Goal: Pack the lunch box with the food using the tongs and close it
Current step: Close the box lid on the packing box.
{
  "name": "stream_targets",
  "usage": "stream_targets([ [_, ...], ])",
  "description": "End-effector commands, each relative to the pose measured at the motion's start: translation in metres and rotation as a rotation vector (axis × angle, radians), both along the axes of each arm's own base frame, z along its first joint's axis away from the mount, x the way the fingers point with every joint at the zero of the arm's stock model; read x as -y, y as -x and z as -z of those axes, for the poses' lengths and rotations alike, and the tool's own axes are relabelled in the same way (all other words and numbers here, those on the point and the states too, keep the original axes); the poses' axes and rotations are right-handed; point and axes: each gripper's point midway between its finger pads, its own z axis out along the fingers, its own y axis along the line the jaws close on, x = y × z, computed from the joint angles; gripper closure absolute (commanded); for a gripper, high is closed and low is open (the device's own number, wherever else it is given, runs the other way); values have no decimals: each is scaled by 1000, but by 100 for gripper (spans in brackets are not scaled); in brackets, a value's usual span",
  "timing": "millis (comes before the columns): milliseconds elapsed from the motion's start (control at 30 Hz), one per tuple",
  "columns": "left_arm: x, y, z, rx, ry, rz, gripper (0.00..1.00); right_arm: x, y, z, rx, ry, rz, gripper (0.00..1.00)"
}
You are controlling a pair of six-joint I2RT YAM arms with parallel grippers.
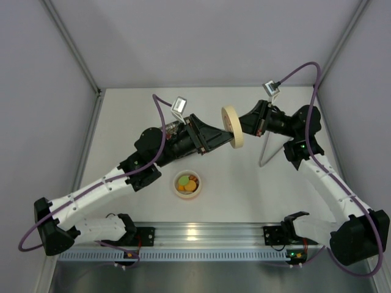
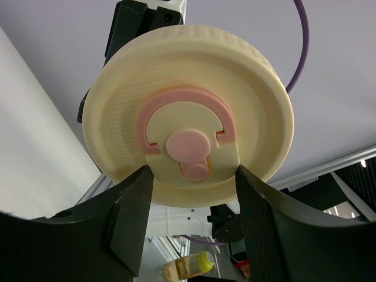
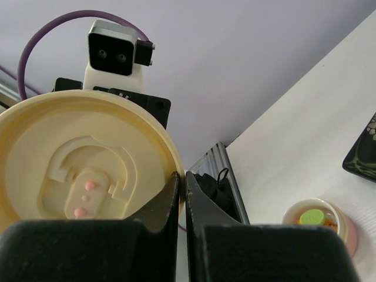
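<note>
The cream lid of the lunch box hangs on edge in the air between both arms. In the left wrist view the lid shows its pink mark, and my left gripper is part open across its lower edge. My right gripper is shut on the rim of the lid, whose underside faces its camera. The lunch box sits uncovered on the table with the food inside. The tongs lie on the table by the right arm.
A corner of the black floral plate shows at the right edge of the right wrist view. An aluminium rail runs along the near table edge. Grey walls close in the back and sides.
</note>
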Motion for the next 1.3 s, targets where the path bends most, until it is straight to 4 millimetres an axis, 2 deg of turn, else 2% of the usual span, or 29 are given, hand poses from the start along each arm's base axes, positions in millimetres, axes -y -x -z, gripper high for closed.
stream_targets([
  [0,-8,9,-40,73,90,-1,39,4,3,-17,70,-1,24,100],
  [233,-10,6,-41,73,87,-20,26,4,6,-15,77,3,18,100],
  [400,-11,3,-41,68,88,-37,26,5,7,-15,78,4,18,100],
  [1267,-10,2,-42,81,100,-50,53,6,9,-13,63,-16,30,98],
])
